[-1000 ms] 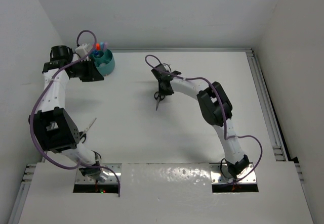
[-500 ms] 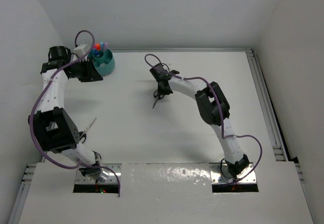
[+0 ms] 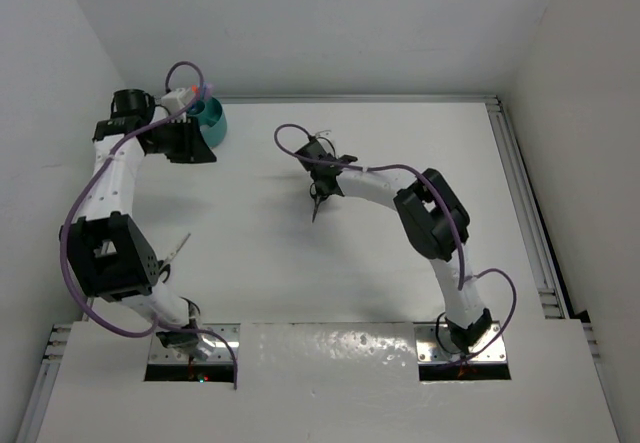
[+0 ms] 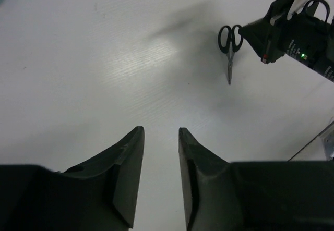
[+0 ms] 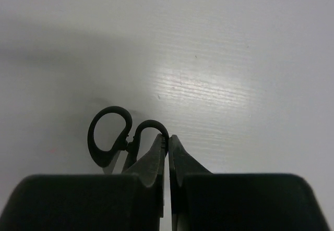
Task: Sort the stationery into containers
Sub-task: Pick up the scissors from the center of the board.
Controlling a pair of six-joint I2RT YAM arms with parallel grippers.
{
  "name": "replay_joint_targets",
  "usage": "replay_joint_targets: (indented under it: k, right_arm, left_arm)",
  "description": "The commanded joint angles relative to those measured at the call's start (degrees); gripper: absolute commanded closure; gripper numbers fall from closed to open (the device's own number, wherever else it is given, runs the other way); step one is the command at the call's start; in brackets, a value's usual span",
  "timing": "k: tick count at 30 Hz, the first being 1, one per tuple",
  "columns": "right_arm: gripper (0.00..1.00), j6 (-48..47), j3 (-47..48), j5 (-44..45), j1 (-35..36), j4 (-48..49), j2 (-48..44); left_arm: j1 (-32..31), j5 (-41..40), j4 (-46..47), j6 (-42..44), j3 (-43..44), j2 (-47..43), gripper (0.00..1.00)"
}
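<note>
The left arm has shifted slightly right beside the teal cup at the far left of the table, covering part of it, and the right gripper has closed. It now pinches the rim of one handle loop of the small black scissors, mid-table and well apart from the cup. The left gripper is narrowly parted and empty. The scissors look light, stiff and thin. Held by one loop they may swing, so a hold nearer the pivot seems surer.
</note>
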Motion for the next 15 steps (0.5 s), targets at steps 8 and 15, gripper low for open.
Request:
replay_joint_targets:
  k: [8, 15]
  right_arm:
    - [1.0, -14.28, -2.52, 2.3, 6.4, 20.54, -14.96]
    - [1.0, -14.81, -3.23, -4.99, 9.04, 27.58, -19.19]
  left_arm:
    - [-12.99, 11.21, -2.96, 5.13, 4.96, 2.29, 0.57]
    - [-16.77, 14.29, -1.38, 4.35, 7.16, 3.96, 0.55]
